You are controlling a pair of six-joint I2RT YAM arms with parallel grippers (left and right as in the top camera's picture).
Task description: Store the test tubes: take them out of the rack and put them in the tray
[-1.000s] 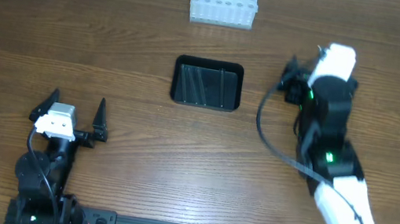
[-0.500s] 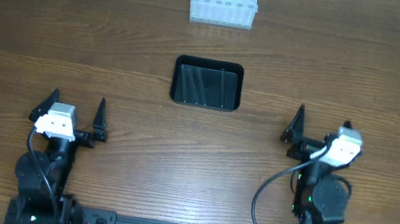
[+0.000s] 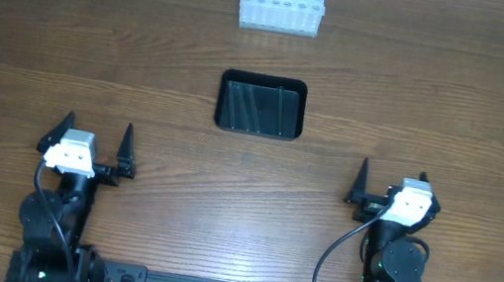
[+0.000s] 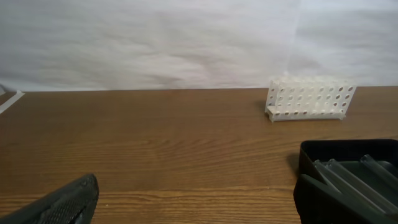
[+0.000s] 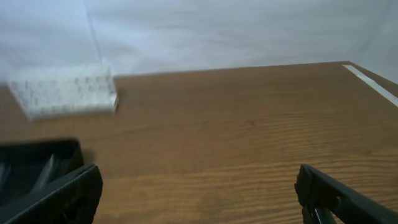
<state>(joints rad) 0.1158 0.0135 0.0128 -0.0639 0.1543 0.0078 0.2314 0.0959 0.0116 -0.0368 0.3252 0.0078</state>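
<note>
The left end effector and right end effector are both wide open, gripping nothing. The black tray holds clear test tubes; can't tell what's in the white rack.

Item count by type
One white perforated plastic rack; one black rectangular tray; two grippers: left gripper, right gripper; clear tubes, number indeterminate.

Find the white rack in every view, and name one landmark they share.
Top view: rack at the upper middle, beyond the black tray.
Left wrist view: rack far across the table, beyond the tray.
Right wrist view: rack likewise far off, beyond the tray.
Shared landmark: the tray.
</note>
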